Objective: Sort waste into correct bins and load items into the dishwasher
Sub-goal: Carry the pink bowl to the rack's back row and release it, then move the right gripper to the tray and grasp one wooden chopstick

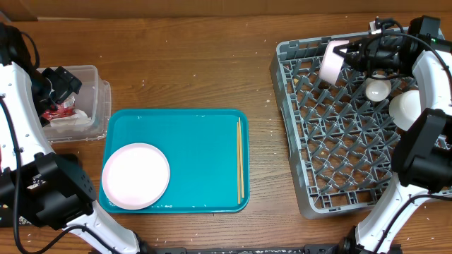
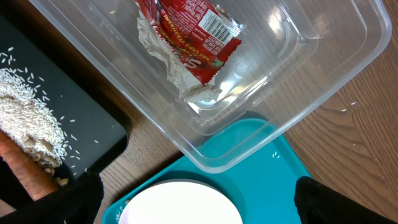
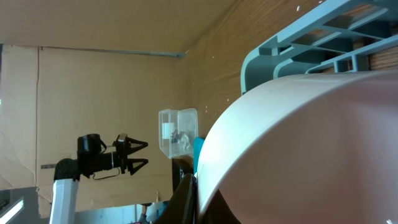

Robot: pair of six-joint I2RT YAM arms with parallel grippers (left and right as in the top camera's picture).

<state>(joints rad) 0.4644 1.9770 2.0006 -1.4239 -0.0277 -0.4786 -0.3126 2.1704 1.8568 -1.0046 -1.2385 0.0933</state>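
Firmly clamped on pale pink bowl (image 1: 330,62) over dish rack (image 1: 291,134).
Gripped bowl's rim in closed jaws of right gripper (image 1: 344,53) at rack's far left corner; hovered left gripper (image 1: 66,82), jaws spread wide, above clear tub (image 1: 95,70) at counter's far left, with pink plate (image 1: 135,176) on teal tray (image 1: 198,155).

L arm (image 1: 18,120) runs up the left edge, wrist bent inward. L hand (image 1: 62,83) points down w/ fingers (image 2: 68,198) spread wide, nothing btwn them. R arm (image 1: 432,67) runs up the right edge, then its wrist turns left, approx. level. R hand (image 1: 347,55) is clamped tight on the rim of a pink bowl (image 1: 330,62), which is tipped on its side.
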